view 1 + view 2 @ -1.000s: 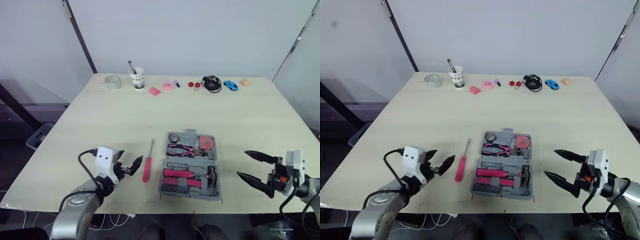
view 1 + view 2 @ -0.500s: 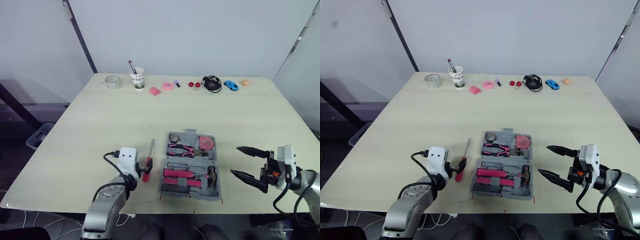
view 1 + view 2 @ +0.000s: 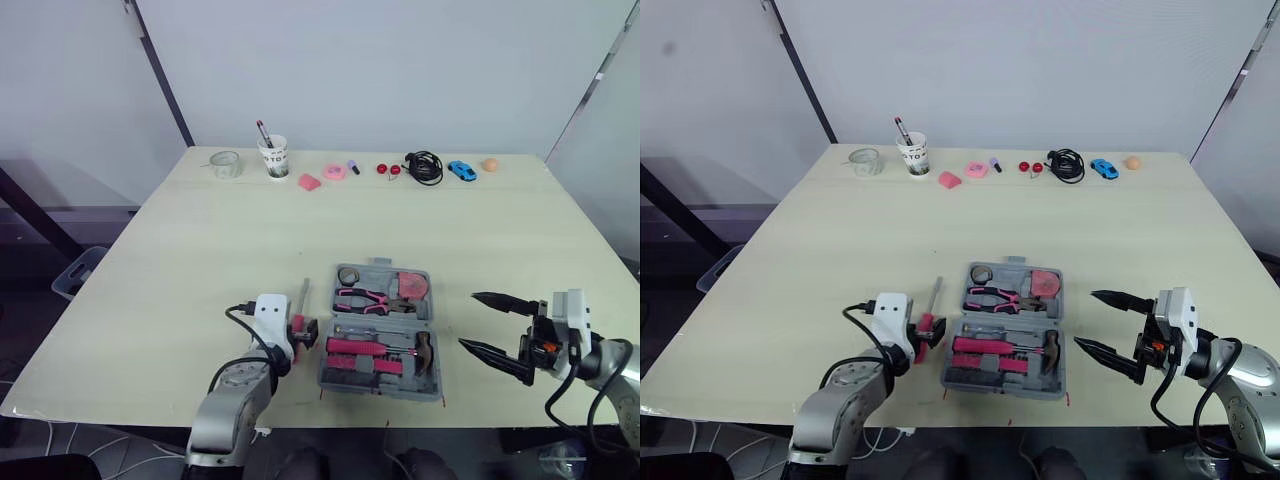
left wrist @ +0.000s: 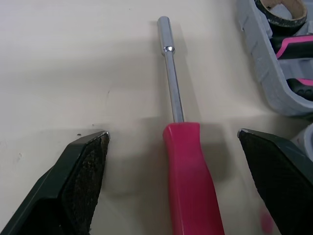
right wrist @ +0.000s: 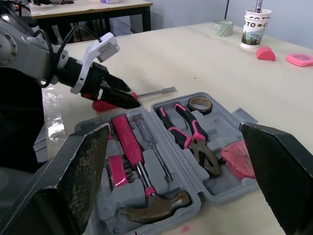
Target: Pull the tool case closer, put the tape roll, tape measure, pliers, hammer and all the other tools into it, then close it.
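**A:** What's the surface like?

**B:** A pale wooden tabletop (image 3: 200, 230), flat and matt, set against a plain grey-white wall. The grey plastic tool case (image 3: 380, 388) lies opened flat at 6 o'clock, close to the near edge.

**A:** What's inside it?

**B:** A brown tape roll (image 3: 348, 275), a pink tape measure (image 3: 410, 285), pink-handled pliers (image 3: 365, 298) and a pink-handled hammer (image 5: 132, 147), each in its own recess.

**A:** And outside?

**B:** 1 pink-handled screwdriver (image 4: 186, 166) lies on the tabletop just beside the case, at its 9 o'clock. Its steel shaft points to 12.

**A:** The tools?

**B:** The left tool (image 4: 172, 133) is spread wide, with 1 finger on each side of the screwdriver handle and neither touching it. The right tool (image 3: 467, 320) hangs at the case's 3 o'clock, also spread wide and holding nothing.

**A:** Room to move?

**B:** Open tabletop runs from the case up to the far row. Along the 12 o'clock edge sit a white paper cup (image 3: 273, 157), a black coiled cable (image 3: 424, 166), a blue toy car (image 3: 461, 170) and an orange ball (image 3: 489, 165), all well apart from the case.
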Robot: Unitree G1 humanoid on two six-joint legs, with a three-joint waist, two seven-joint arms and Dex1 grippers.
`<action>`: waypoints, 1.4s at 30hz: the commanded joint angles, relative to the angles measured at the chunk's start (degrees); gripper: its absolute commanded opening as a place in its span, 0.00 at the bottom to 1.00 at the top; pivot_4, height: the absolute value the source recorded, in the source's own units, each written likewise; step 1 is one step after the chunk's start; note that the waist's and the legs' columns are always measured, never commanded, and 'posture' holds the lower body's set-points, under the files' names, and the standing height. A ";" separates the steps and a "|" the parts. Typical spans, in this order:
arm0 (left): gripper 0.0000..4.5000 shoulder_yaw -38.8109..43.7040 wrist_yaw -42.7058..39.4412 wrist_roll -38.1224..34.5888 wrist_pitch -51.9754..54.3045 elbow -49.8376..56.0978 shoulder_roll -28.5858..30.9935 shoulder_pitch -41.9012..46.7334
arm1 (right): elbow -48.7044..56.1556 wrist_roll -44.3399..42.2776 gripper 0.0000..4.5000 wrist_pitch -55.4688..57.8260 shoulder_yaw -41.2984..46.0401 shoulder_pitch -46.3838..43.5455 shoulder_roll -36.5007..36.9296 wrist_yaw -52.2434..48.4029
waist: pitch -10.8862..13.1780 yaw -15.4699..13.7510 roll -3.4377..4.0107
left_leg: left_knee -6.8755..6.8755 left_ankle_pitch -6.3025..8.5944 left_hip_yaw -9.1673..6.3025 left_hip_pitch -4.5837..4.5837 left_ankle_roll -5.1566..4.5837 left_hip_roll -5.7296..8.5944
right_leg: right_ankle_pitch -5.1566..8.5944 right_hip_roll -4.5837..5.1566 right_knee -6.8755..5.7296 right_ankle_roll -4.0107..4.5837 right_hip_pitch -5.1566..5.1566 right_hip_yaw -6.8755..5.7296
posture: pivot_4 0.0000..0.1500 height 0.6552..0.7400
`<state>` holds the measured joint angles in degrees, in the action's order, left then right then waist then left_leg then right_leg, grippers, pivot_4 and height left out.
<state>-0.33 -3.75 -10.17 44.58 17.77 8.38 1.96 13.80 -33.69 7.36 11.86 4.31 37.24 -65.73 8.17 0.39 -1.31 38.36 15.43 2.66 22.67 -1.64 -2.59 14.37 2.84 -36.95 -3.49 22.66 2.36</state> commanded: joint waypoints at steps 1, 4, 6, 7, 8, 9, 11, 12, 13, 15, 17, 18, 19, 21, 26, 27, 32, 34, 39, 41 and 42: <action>0.88 0.16 0.25 0.49 -0.42 0.65 -0.42 0.03 | 2.44 -1.03 1.00 0.25 0.58 -0.32 0.64 0.11 | 0.00 0.00 0.00 | 0.00 0.00 0.00 0.00 0.00 0.00 | 0.00 0.00 0.00 0.00 0.00 0.00 | 1.00 1.00; 0.62 0.07 0.52 0.97 -0.40 0.65 -0.54 -0.07 | 2.55 -1.45 1.00 0.68 0.51 -0.38 0.92 -0.64 | 0.00 0.00 0.00 | 0.00 0.00 0.00 0.00 0.00 0.00 | 0.00 0.00 0.00 0.00 0.00 0.00 | 1.00 1.00; 0.46 0.09 0.60 1.33 -0.47 0.53 -0.67 -0.08 | 2.60 -1.59 1.00 0.97 0.38 -0.39 1.16 -1.24 | 0.00 0.00 0.00 | 0.00 0.00 0.00 0.00 0.00 0.00 | 0.00 0.00 0.00 0.00 0.00 0.00 | 1.00 1.00; 0.39 0.07 0.67 1.51 -0.60 0.41 -0.75 -0.09 | 2.58 -1.49 1.00 0.97 0.25 -0.43 1.37 -1.64 | 0.00 -0.03 0.00 | 0.00 0.00 0.01 0.00 0.00 0.01 | 0.00 0.00 0.00 0.00 0.00 0.00 | 1.00 1.00; 0.27 0.05 0.72 1.64 -0.70 0.27 -0.82 -0.05 | 2.49 -1.38 1.00 0.96 0.17 -0.52 1.50 -1.93 | 0.00 -0.03 0.00 | 0.00 0.00 0.00 0.00 0.00 0.01 | 0.00 0.01 0.00 0.00 0.00 0.00 | 1.00 1.00; 0.18 0.07 0.81 1.75 -0.80 0.16 -0.89 -0.04 | 2.38 -1.17 1.00 0.91 0.09 -0.61 1.67 -2.13 | 0.00 -0.03 0.00 | 0.00 0.00 0.01 0.00 0.00 0.01 | 0.00 0.01 0.00 0.00 0.00 0.00 | 1.00 1.00; 0.14 0.06 0.89 1.90 -0.90 0.05 -1.02 -0.01 | 2.10 -0.83 1.00 0.69 0.09 -0.74 1.85 -2.28 | 0.00 -0.03 0.00 | 0.00 0.00 0.00 0.00 0.00 0.01 | 0.00 0.01 0.00 0.00 0.00 0.00 | 1.00 1.00; 0.14 0.06 0.90 1.95 -0.97 0.00 -1.08 0.01 | 2.00 -0.77 1.00 0.66 0.11 -0.80 1.87 -2.33 | 0.00 -0.02 0.00 | 0.00 0.00 0.00 0.00 0.00 0.01 | 0.00 0.01 0.00 0.00 0.00 0.00 | 1.00 1.00; 0.14 0.07 0.90 1.99 -1.00 -0.03 -1.12 0.04 | 1.94 -0.75 1.00 0.65 0.13 -0.83 1.86 -2.36 | 0.00 -0.02 0.00 | 0.00 0.00 0.00 0.00 0.00 0.01 | 0.00 0.00 0.00 0.00 0.00 0.00 | 1.00 1.00; 0.14 0.24 0.89 2.22 -1.27 -0.23 -1.18 0.02 | 1.70 -0.50 1.00 0.43 -0.03 -0.91 1.88 -2.58 | 0.00 -0.02 0.00 | 0.00 0.00 0.00 0.00 0.00 0.01 | 0.00 0.00 0.00 0.00 0.00 0.00 | 1.00 1.00; 0.14 0.55 1.05 2.43 -1.49 -0.13 -1.15 0.00 | 1.60 -0.37 1.00 0.34 -0.12 -1.00 1.82 -2.76 | 0.00 -0.03 0.00 | 0.00 0.00 -0.01 0.00 0.00 0.01 | 0.00 0.00 0.00 0.00 0.00 0.00 | 1.00 1.00; 0.14 0.84 1.10 2.47 -1.55 0.14 -0.99 -0.03 | 1.68 -0.38 1.00 0.38 -0.14 -1.01 1.77 -2.80 | 0.00 -0.03 0.00 | 0.00 0.00 0.00 0.00 0.00 0.01 | 0.00 0.00 0.00 0.00 0.00 0.00 | 1.00 1.00; 0.14 1.16 1.13 2.51 -1.63 0.45 -0.79 -0.07 | 1.81 -0.40 1.00 0.45 -0.14 -0.99 1.73 -2.82 | 0.00 -0.03 0.00 | 0.00 0.00 0.00 0.00 0.00 0.01 | 0.00 0.00 0.00 0.00 0.00 0.00 | 1.00 1.00; 0.14 1.82 1.10 2.70 -1.94 0.96 -0.29 -0.05 | 1.82 -0.43 1.00 0.47 -0.11 -1.04 1.67 -2.89 | 0.00 -0.02 0.00 | 0.00 0.00 0.00 0.00 0.00 0.01 | 0.00 0.00 0.00 0.00 0.00 0.00 | 1.00 1.00; 0.14 2.77 -2.10 2.37 -1.84 4.25 4.08 -0.24 | 1.64 -0.43 1.00 0.33 -0.45 -1.24 1.44 -3.25 | 0.01 0.06 -0.01 | 0.00 0.00 -0.02 0.00 0.00 0.00 | 0.00 0.00 0.00 0.00 0.01 -0.01 | 1.00 1.00; 0.14 3.21 -3.19 2.24 -1.71 5.07 5.66 -0.11 | 1.67 -0.43 1.00 0.31 -0.57 -1.31 1.35 -3.25 | 0.02 0.07 -0.02 | 0.00 0.00 -0.02 0.00 0.00 0.00 | 0.00 0.00 0.00 0.00 0.01 -0.01 | 1.00 1.00; 0.14 5.72 -9.09 -0.50 -0.76 8.46 12.23 0.64 | 1.59 -0.44 1.00 0.12 -1.23 -1.79 1.08 -3.18 | 0.02 0.06 -0.03 | 0.00 0.00 -0.01 0.00 0.00 -0.01 | 0.00 0.01 0.00 0.01 0.01 -0.01 | 1.00 1.00; 0.14 6.57 -13.15 -3.05 -0.48 8.92 14.69 1.34 | 1.55 -0.41 1.00 0.02 -1.52 -1.98 0.99 -3.05 | 0.02 -0.03 -0.02 | 0.00 0.00 -0.01 0.02 0.00 -0.01 | 0.01 0.02 0.00 0.01 0.01 -0.02 | 1.00 1.00; 0.14 8.49 -21.34 -6.87 -0.95 7.41 21.13 3.67 | 1.41 -0.19 1.00 -0.23 -1.65 -1.96 0.64 -2.67 | 0.04 -0.09 -0.04 | 0.00 0.00 -0.02 0.02 0.00 0.00 | 0.01 0.02 0.00 0.02 0.02 -0.04 | 1.00 1.00; 0.14 8.58 -24.23 -8.51 -1.79 6.93 22.77 4.41 | 1.40 -0.08 1.00 -0.32 -1.71 -1.91 0.57 -2.62 | 0.04 -0.03 -0.03 | -0.01 0.00 0.00 0.01 0.01 -0.01 | 0.01 0.02 0.00 0.02 0.02 -0.03 | 1.00 1.00; 0.14 8.43 -27.79 -10.51 -2.92 7.05 23.79 5.13 | 1.42 -0.02 1.00 -0.37 -1.69 -1.85 0.61 -2.62 | 0.05 -0.02 -0.03 | -0.01 0.00 0.01 0.01 0.00 -0.01 | 0.01 0.02 0.01 0.02 0.02 -0.02 | 1.00 1.00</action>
<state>7.01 -26.00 -17.13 44.41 23.69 30.79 5.57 14.61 -33.37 8.11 9.71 2.90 37.86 -68.28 8.22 0.37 -1.34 38.35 15.43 2.68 22.68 -1.64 -2.60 14.38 2.86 -36.94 -3.48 22.69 2.34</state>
